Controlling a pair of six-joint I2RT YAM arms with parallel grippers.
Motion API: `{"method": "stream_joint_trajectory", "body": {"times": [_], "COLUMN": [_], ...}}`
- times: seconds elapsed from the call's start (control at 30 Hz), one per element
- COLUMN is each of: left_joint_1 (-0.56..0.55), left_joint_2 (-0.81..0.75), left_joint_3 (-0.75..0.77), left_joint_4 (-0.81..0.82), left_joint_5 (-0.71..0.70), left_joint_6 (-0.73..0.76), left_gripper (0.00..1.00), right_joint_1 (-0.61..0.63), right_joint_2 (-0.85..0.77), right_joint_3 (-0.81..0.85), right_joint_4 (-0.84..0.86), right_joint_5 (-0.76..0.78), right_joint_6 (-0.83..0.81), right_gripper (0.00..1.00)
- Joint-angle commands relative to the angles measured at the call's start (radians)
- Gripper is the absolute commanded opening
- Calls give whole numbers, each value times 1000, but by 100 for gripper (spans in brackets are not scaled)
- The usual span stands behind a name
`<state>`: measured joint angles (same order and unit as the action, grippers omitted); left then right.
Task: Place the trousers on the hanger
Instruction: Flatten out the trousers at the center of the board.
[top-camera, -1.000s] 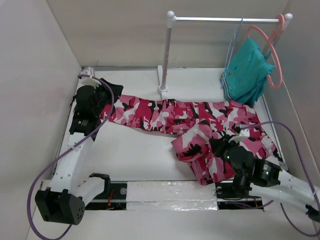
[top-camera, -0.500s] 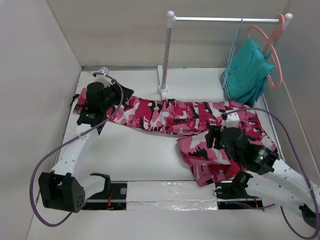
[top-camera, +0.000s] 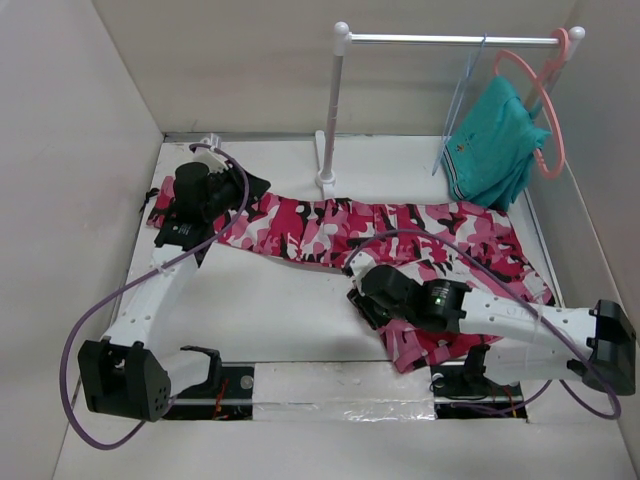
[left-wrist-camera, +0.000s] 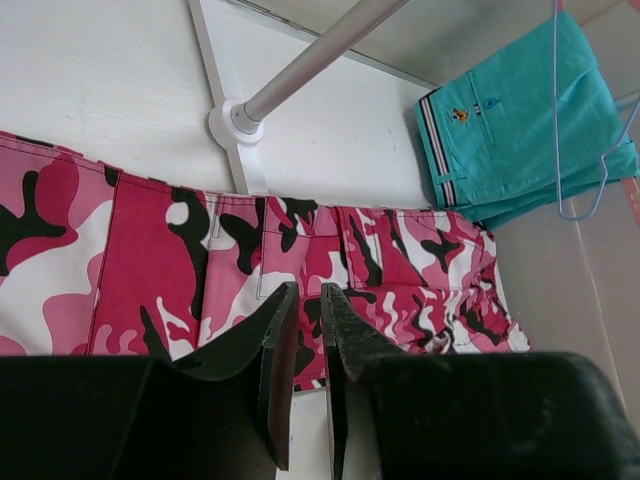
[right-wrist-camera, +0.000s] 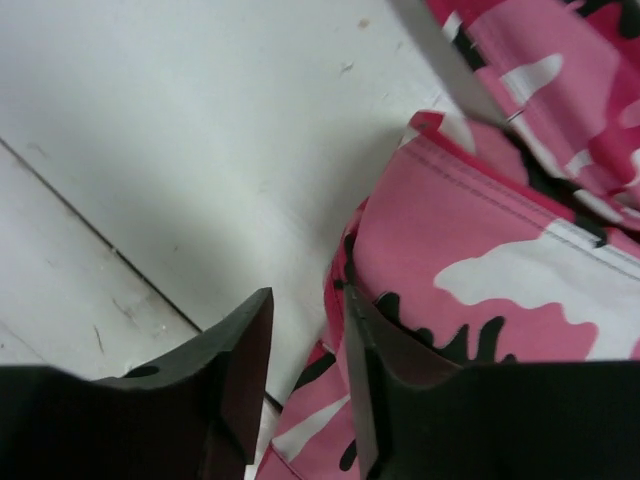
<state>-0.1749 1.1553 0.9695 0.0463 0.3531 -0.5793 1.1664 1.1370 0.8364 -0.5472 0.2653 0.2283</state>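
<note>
The camouflage trousers (top-camera: 330, 225) lie spread across the table, with one leg folded forward at the right front. They also show in the left wrist view (left-wrist-camera: 150, 260) and the right wrist view (right-wrist-camera: 500, 230). The light-blue wire hanger (top-camera: 462, 95) hangs on the rail, and it shows in the left wrist view (left-wrist-camera: 557, 120) too. My left gripper (top-camera: 245, 185) hovers over the trousers' left end, its jaws nearly together and empty (left-wrist-camera: 308, 292). My right gripper (top-camera: 358, 298) is open at the folded leg's left edge (right-wrist-camera: 308, 300), with the fabric's edge between the jaws.
A white rail on a post (top-camera: 330, 120) stands at the back. A teal garment (top-camera: 490, 145) and a salmon-pink hanger (top-camera: 540, 110) hang at its right end. White walls close in the left, back and right sides.
My right arm has swung left across the folded leg, and its gripper is now at that leg's left edge. My left gripper moved a little down and to the right and then stayed still.
</note>
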Motion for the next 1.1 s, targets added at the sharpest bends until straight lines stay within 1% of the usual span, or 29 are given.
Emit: {"method": "stream_joint_trajectory", "body": {"times": [0.0, 0.13, 0.2, 0.3, 0.37, 0.53, 0.7, 0.87, 1.07], "left_joint_1": [0, 0, 0, 0, 0, 0, 0, 0, 0], "left_joint_2": [-39, -39, -49, -51, -46, -43, -48, -51, -51], "left_joint_3": [40, 43, 37, 32, 38, 37, 26, 23, 25], "left_joint_4": [35, 30, 38, 40, 33, 40, 58, 66, 61], "left_joint_5": [20, 23, 26, 14, 21, 32, 46, 55, 53], "left_joint_6": [10, 9, 6, 6, 7, 2, -5, -10, -8], "left_gripper": [14, 14, 14, 14, 14, 14, 14, 14, 14], "right_joint_1": [1, 1, -13, -24, -34, -53, -42, -42, -51], "right_joint_2": [-22, 49, 108, 144, 148, 168, 178, 164, 214], "right_joint_3": [-5, -13, 1, 16, 18, 12, 18, 33, 12], "right_joint_4": [110, 125, 109, 95, 101, 64, 46, 64, 67], "right_joint_5": [-118, -155, -129, -83, -72, 17, 75, 98, 71], "right_joint_6": [-43, -56, -55, -50, -53, -32, -7, -24, -9], "right_gripper": [42, 42, 42, 42, 41, 41, 43, 44, 44]}}
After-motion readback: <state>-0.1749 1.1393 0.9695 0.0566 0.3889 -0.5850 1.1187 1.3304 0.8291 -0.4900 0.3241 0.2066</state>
